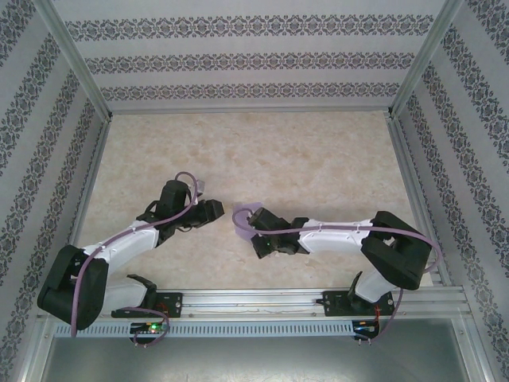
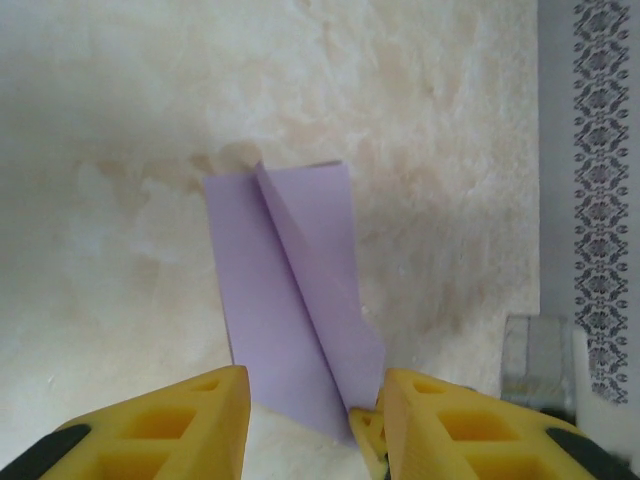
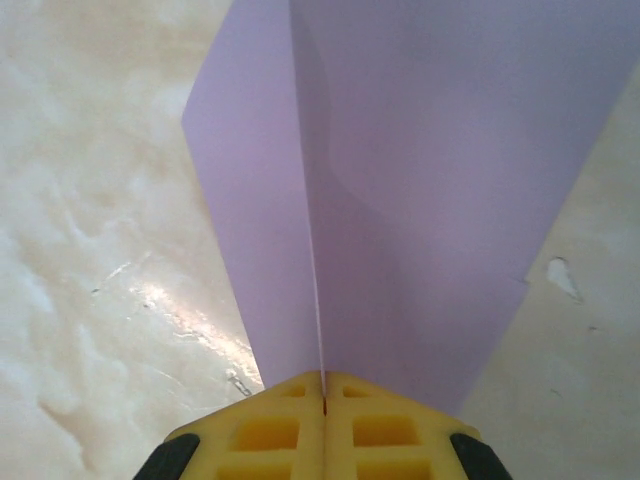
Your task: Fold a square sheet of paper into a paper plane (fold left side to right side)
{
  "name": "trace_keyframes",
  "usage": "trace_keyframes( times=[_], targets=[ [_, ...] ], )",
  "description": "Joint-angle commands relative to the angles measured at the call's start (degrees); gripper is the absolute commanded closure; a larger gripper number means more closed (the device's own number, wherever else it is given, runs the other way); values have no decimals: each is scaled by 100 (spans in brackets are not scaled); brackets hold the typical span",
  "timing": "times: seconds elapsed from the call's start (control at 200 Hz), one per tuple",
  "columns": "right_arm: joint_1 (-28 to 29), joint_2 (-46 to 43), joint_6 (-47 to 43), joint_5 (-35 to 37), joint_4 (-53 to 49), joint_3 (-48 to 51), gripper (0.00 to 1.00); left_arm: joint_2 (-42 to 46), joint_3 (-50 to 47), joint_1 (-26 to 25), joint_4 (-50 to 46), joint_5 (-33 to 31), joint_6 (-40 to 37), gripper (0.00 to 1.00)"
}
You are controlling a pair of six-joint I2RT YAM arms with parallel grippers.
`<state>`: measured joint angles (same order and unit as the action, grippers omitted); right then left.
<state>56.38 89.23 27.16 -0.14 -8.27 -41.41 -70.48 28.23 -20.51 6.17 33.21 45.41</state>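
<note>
The lavender sheet of paper (image 2: 290,290) lies partly folded on the marble-patterned table (image 1: 318,159), with a diagonal crease and one flap standing up. From above, the sheet of paper (image 1: 248,209) sits between both grippers. My right gripper (image 3: 323,385) is shut on the near edge of the raised flap of paper (image 3: 430,180); the right gripper (image 1: 253,228) comes in from the right. My left gripper (image 2: 315,440) is open, its yellow fingers (image 2: 190,420) in the air above the table. The left gripper (image 1: 221,209) is just left of the sheet.
Patterned walls (image 1: 254,60) and metal posts (image 1: 75,56) enclose the table on three sides. A metal rail (image 1: 254,301) runs along the near edge by the arm bases. A grey block (image 2: 540,360) stands at the right in the left wrist view.
</note>
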Motion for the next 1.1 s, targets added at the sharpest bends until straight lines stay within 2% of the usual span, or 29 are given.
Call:
trace_keyframes(
  times=[0.0, 0.21, 0.435, 0.675, 0.799, 1.094],
  targets=[
    [-213, -99, 94, -1085, 592, 204, 100, 41, -123, 4, -196, 218, -144, 61],
    [-603, -125, 344, -1955, 1297, 551, 100, -47, -188, -209, 110, 239, 80, 60],
    [-989, -80, 589, -2585, 1902, 898, 100, -628, -25, -597, 574, 129, 299, 59],
    [-1169, 13, 799, -2964, 2551, 1217, 100, -1445, 448, -1070, 903, -75, 388, 58],
    [-1233, 68, 876, -3122, 2776, 1317, 100, -1732, 605, -1156, 1018, -187, 445, 58],
    [-1354, 243, 983, -3382, 3165, 1422, 100, -2192, 994, -1236, 622, -355, 277, 57]
  ],
)
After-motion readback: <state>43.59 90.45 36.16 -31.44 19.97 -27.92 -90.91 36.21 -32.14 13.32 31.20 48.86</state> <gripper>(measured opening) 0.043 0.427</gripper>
